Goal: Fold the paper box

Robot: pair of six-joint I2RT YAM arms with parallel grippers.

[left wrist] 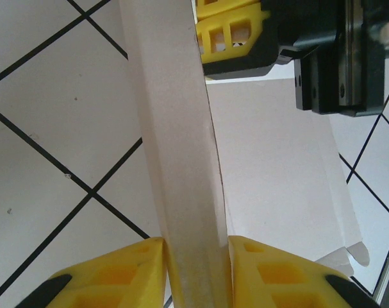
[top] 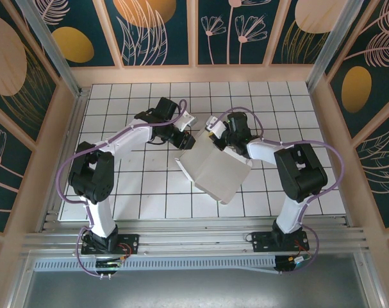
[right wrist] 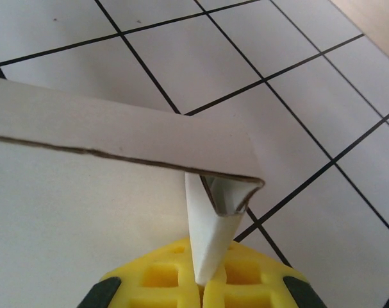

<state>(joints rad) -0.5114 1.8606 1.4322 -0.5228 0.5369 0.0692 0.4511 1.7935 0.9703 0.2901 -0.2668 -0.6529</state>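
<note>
The white paper box [top: 216, 170] lies partly folded near the middle of the grid table, with its side walls raised. My left gripper [top: 181, 138] is at the box's far left corner. In the left wrist view its yellow fingers [left wrist: 271, 273] sit on either side of an upright doubled wall [left wrist: 178, 147], with the left gripper [left wrist: 197, 269] partly open. My right gripper [top: 221, 142] is at the box's far edge. In the right wrist view it [right wrist: 204, 285] is shut on a folded flap [right wrist: 210, 247] under a bent wall [right wrist: 117, 131]. The right gripper's fingers [left wrist: 232, 32] also show beyond the wall in the left wrist view.
The white grid table [top: 117, 192] is ringed by a raised wooden rim [top: 66, 154] and patterned wall panels [top: 156, 32]. Both arms reach inward from their bases [top: 107, 244] [top: 281, 242] at the near edge. Open tiles lie to the left, right and far side of the box.
</note>
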